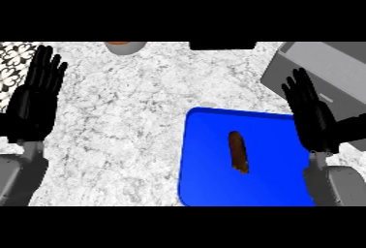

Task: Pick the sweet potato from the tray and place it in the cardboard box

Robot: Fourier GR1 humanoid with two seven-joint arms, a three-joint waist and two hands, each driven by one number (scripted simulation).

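Sweet potato (238, 152) is lying on the blue tray (207, 169), just left of the right hand (313, 121) — fingers straight, holding nothing. Likely stiff, light, tapered — pinching across its middle looks safest.

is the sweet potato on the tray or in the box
On the tray: the sweet potato lies on its blue surface, outside the box.

Left hand (32, 104), 9 o'clock: black, long slim fingers. Right hand (313, 121), 3 o'clock: same black build. Left forearm (18, 177), 8 o'clock, and right forearm (334, 186), 4 o'clock: plain grey, smooth, rounded, narrower at wrist.
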